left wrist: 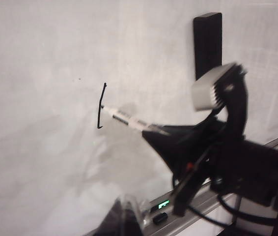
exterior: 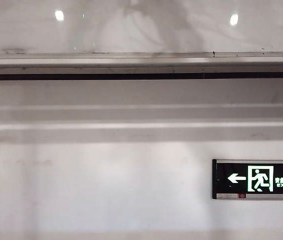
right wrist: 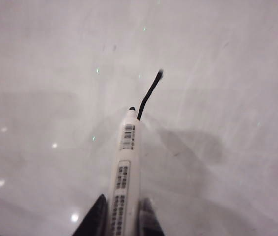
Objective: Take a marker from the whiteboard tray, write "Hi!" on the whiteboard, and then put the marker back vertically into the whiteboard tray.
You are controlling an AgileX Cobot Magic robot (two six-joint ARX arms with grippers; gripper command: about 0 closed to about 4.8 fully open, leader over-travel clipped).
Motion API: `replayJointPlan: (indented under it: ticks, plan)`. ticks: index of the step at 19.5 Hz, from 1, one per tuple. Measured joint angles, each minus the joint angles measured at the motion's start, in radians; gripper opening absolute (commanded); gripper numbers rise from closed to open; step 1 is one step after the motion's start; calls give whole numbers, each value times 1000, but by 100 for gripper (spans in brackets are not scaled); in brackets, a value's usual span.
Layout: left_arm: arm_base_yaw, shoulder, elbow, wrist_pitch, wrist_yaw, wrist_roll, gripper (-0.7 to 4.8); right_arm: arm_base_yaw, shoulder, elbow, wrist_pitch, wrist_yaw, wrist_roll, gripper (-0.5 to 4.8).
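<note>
Glossy whiteboard (exterior: 141,27), silver-grey metal whiteboard tray (exterior: 141,56)

marker (right wrist: 124,177) rear cut off, left hand seen only at its fingertips

Exterior view: a fixed camera faces the wall head-on from fairly close, taking in the lower edge of the whiteboard (exterior: 141,25), the tray (exterior: 141,62) and an exit sign (exterior: 256,179); neither arm appears. Left wrist view: looks obliquely across the whiteboard (left wrist: 55,73) toward the right tool (left wrist: 151,129) and its marker (left wrist: 124,118). Right wrist view: looks along the marker (right wrist: 124,167), very near the board. Both wrist views share the marker tip and the black stroke (left wrist: 101,105).
</note>
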Motion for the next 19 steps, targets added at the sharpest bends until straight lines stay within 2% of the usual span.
replayJointPlan:
  ticks: [8,19]
  plan:
    - [0,0,0,0,0,0,-6,-16,2,0,5,19,0,-1]
    - [0,0,0,0,0,0,-6,-14,24,1,11,-3,0,-1]
